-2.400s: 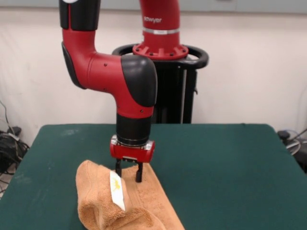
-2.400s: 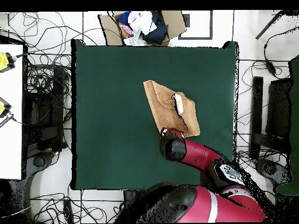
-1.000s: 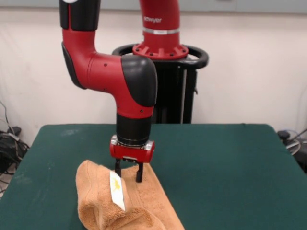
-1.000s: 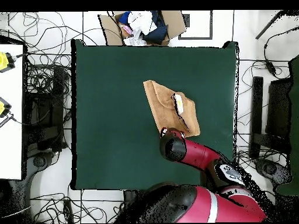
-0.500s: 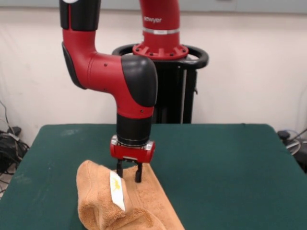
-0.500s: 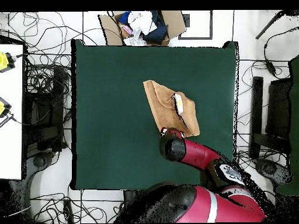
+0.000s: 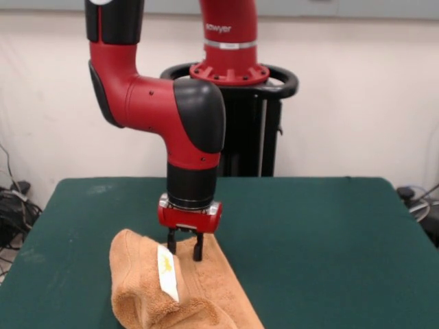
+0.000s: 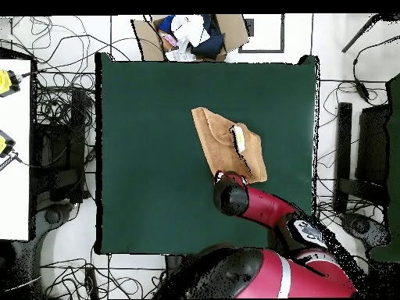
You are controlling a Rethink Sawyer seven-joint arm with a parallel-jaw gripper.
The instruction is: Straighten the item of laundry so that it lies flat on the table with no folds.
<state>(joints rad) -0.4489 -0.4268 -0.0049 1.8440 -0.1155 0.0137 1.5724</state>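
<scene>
We see the orange-tan hand towel (image 7: 171,288) lying folded over itself on the green surface (image 7: 322,240), its white label (image 7: 167,273) facing up. Our end effector (image 7: 184,255) stands upright at the towel's far edge, tips down on the cloth and a little apart; whether it pinches fabric we cannot tell. The towel's long axis runs from there away from the pedestal, so unfolding likely means drawing that edge sideways.
</scene>
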